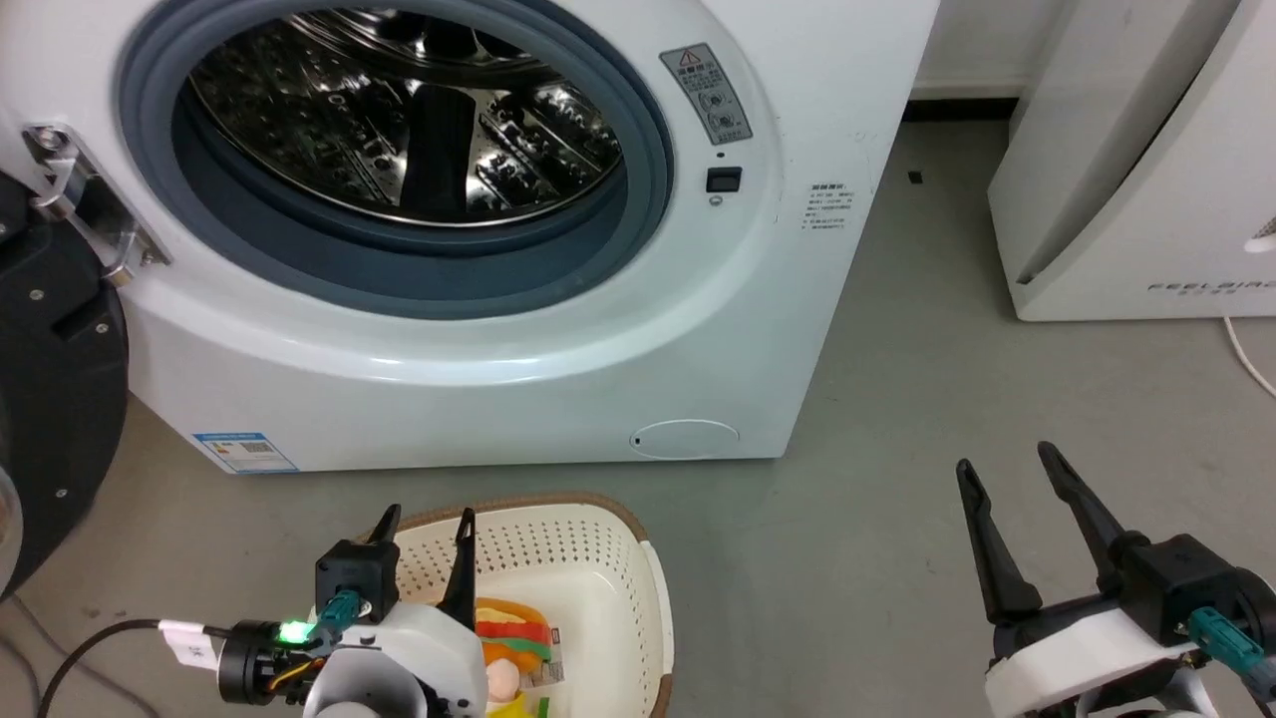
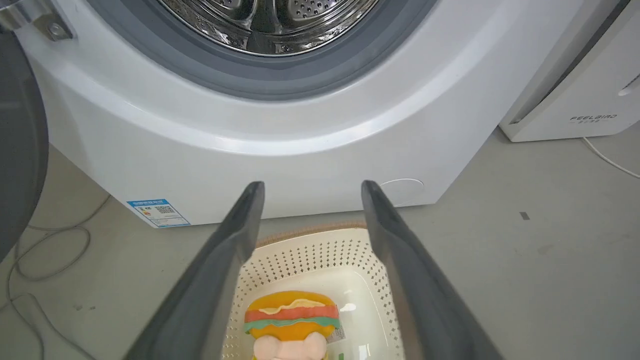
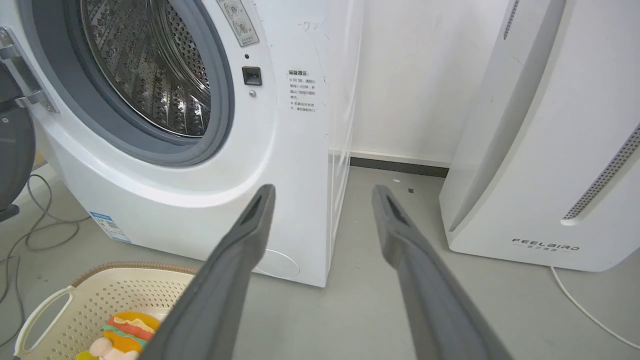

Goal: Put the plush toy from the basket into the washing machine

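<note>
Down low, one plush toy (image 1: 511,633) sits inside one basket (image 1: 598,558), on its floor. The toy is soft and shaped like a burger. It has an orange bun on top, then a red stripe, a green stripe and some yellow, with two round pink bumps below. The basket is cream plastic and oval, full of small round holes, with a brown braided rim. One white loop handle (image 3: 35,315) shows in the right wrist view.

The basket stands on the smooth grey floor (image 1: 877,449), just in front of one big white washing machine (image 1: 498,369). The machine has a round hole with a thick grey rubber ring (image 1: 399,274) around it. Inside is a shiny steel drum (image 1: 329,120) dotted with tiny holes. Its round black door (image 1: 50,399) hangs wide open at the left. One small blue label (image 1: 244,451) is stuck low on the front.

The left gripper (image 1: 429,515) hangs over the basket, near the toy. Its two long dark fingers stand apart, and nothing is held between them. The right gripper (image 1: 1005,459) is off to the right over bare floor, well apart from the basket. Its two fingers are spread apart too, with nothing in them.

One more white machine (image 1: 1126,150) with smooth curved sides stands at the right, with a gap of floor between it and the washer. A thin white cord (image 2: 607,160) lies by it.
</note>
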Controlling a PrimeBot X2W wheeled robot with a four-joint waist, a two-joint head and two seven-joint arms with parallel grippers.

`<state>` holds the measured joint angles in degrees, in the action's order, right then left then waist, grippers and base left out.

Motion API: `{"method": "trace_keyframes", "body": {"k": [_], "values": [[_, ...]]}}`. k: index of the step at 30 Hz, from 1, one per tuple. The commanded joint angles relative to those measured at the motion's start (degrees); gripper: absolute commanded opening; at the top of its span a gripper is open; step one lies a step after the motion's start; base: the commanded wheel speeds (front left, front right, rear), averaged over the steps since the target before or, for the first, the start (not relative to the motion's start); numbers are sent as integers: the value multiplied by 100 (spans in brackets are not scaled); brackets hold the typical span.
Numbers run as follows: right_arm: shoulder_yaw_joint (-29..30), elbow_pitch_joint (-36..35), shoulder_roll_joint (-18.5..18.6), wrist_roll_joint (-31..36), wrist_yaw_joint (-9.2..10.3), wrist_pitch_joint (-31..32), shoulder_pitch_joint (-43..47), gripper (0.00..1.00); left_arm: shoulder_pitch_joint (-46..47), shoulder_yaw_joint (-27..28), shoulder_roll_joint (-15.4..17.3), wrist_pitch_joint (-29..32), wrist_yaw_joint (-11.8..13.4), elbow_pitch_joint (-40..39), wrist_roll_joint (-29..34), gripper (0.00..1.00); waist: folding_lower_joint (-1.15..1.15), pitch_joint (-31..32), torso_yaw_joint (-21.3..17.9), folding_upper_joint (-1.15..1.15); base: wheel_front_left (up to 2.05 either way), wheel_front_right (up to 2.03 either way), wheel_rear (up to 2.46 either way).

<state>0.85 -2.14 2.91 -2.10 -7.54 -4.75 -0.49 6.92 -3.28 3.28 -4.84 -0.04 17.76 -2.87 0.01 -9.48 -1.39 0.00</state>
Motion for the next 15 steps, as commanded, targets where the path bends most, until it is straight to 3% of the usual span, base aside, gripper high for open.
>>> {"method": "trace_keyframes", "body": {"k": [1, 15], "values": [[1, -45, -1, -54, 2, -80, -85, 100, 155, -31, 47, -67, -27, 188, -46, 100, 0, -73, -22, 0, 0, 0, 0], [-17, -133, -1, -94, 3, -247, -189, 100, 704, -130, 99, -235, -117, 1212, -186, 100, 0, -481, -84, 0, 0, 0, 0]]}}
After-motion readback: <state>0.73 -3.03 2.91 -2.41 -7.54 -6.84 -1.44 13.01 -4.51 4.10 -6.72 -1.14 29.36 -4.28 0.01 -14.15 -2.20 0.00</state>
